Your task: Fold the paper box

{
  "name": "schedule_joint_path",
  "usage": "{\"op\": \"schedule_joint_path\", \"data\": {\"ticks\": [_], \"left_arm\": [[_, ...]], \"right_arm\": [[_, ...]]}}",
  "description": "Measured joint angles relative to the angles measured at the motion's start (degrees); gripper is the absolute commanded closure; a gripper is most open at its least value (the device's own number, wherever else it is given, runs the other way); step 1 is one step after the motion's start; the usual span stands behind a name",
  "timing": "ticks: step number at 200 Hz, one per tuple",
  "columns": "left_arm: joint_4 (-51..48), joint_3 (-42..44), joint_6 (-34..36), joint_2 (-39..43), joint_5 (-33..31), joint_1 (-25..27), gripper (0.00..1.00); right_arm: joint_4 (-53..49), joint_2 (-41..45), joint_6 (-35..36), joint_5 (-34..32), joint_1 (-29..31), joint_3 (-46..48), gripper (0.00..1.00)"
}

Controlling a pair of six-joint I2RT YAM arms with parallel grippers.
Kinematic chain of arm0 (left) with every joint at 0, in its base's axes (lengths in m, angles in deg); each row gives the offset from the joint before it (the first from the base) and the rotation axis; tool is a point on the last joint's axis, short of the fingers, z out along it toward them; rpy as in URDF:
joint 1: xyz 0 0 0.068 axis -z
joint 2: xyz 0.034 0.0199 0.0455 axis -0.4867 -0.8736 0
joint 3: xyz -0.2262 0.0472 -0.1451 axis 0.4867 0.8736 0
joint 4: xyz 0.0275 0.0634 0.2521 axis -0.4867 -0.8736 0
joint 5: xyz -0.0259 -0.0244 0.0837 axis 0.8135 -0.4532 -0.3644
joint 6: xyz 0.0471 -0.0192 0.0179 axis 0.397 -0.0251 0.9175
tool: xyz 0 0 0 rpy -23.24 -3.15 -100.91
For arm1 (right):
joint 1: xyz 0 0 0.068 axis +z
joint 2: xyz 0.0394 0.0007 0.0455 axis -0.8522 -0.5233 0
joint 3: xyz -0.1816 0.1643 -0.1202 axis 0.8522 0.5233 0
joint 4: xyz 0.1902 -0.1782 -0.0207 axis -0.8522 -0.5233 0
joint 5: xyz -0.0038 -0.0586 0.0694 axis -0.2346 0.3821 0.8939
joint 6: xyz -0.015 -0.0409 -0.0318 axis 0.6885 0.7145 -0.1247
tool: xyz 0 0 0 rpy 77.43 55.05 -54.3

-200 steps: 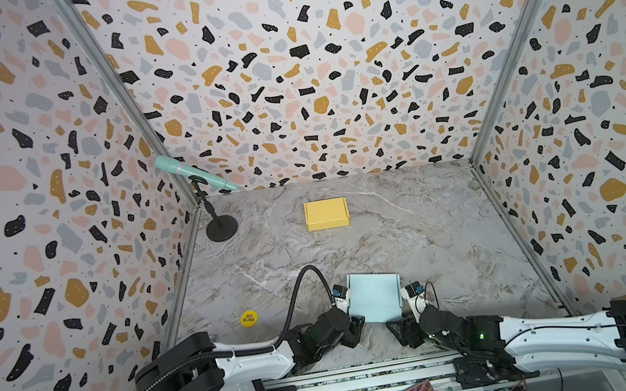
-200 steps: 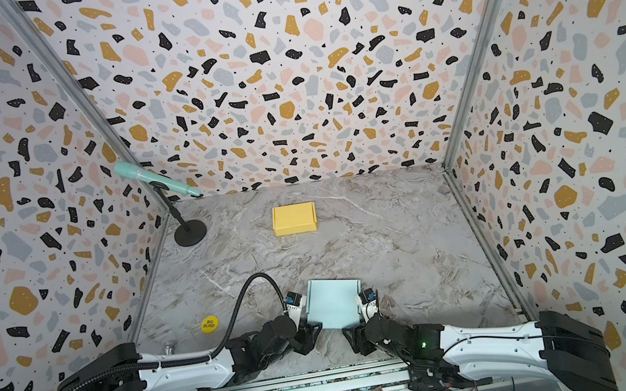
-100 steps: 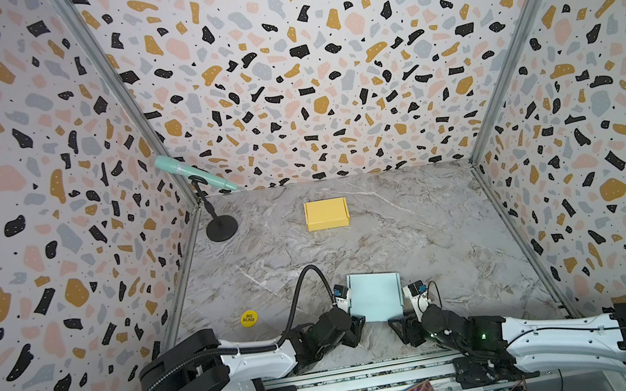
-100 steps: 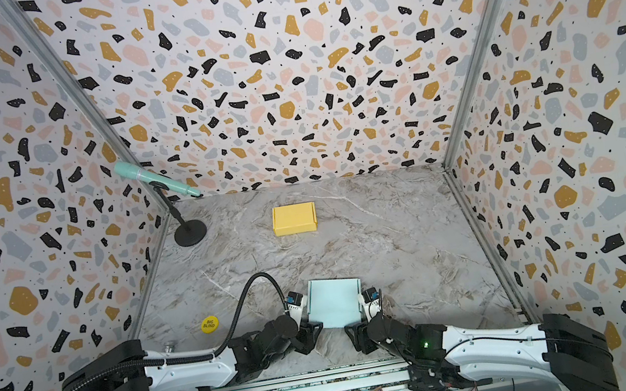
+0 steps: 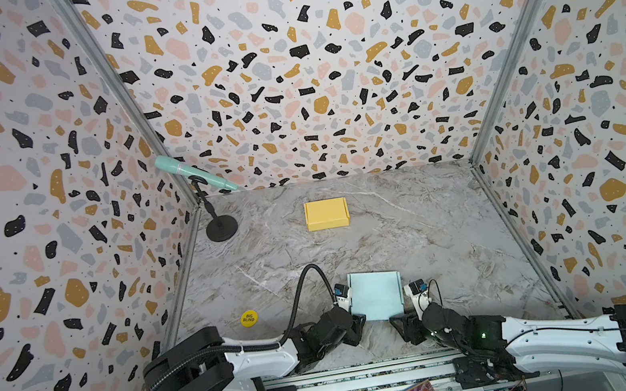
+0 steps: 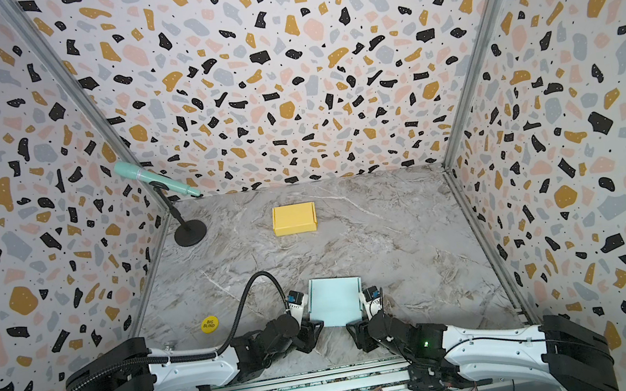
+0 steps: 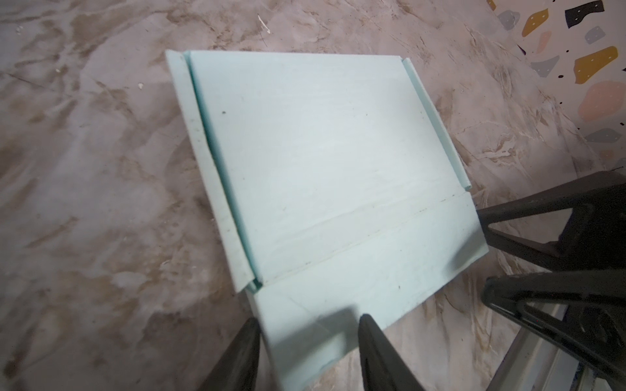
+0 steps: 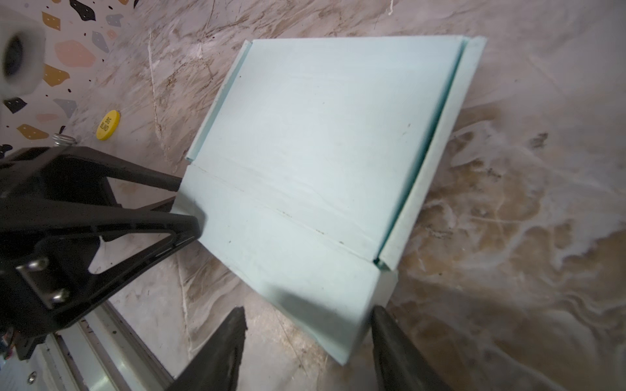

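The paper box (image 5: pixel 376 294) (image 6: pixel 335 300) is pale blue and stands folded, its lid over the top, near the table's front edge, with narrow side strips creased up. My left gripper (image 5: pixel 358 326) (image 7: pixel 310 323) stands open at its near left corner. One finger is beside the flap's edge and the other is over the flap (image 7: pixel 338 298). My right gripper (image 5: pixel 400 324) (image 8: pixel 306 313) stands open at the near right corner, which sits between its fingers. The left wrist view also shows the right gripper (image 7: pixel 484 252), and the right wrist view shows the left gripper (image 8: pixel 189 203).
A folded yellow box (image 5: pixel 326 214) (image 6: pixel 294 218) rests farther back in the middle. A microphone on a black stand (image 5: pixel 221 229) occupies the back left corner. A yellow chip (image 5: pixel 249 318) (image 8: pixel 108 125) lies at the front left. A metal rail (image 5: pixel 331 387) runs along the front.
Both grippers have narrowed a little around the box's near corners. The arms and the box have hardly shifted.
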Motion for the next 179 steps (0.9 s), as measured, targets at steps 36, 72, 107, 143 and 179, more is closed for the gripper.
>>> {"op": "schedule_joint_path", "data": {"ticks": [36, 72, 107, 143, 179], "left_arm": [[0.0, 0.0, -0.2, 0.5, 0.0, 0.7, 0.48], [0.0, 0.0, -0.2, 0.5, -0.3, 0.9, 0.48], [0.0, 0.0, -0.3, 0.3, -0.4, 1.1, 0.49], [0.7, 0.0, -0.3, -0.7, -0.9, 1.1, 0.52], [1.3, 0.0, -0.2, -1.3, -1.7, 1.1, 0.53]], "right_arm": [[0.0, 0.0, 0.3, -0.2, 0.7, 0.0, 0.37], [-0.1, 0.0, 0.3, -0.9, 1.1, -0.1, 0.37], [-0.5, 0.0, 0.2, -2.2, 1.2, -0.1, 0.41], [-1.0, -0.3, 0.2, -3.5, 1.2, -0.1, 0.49], [-1.1, -1.3, 0.3, -4.2, 1.2, -0.1, 0.52]]}}
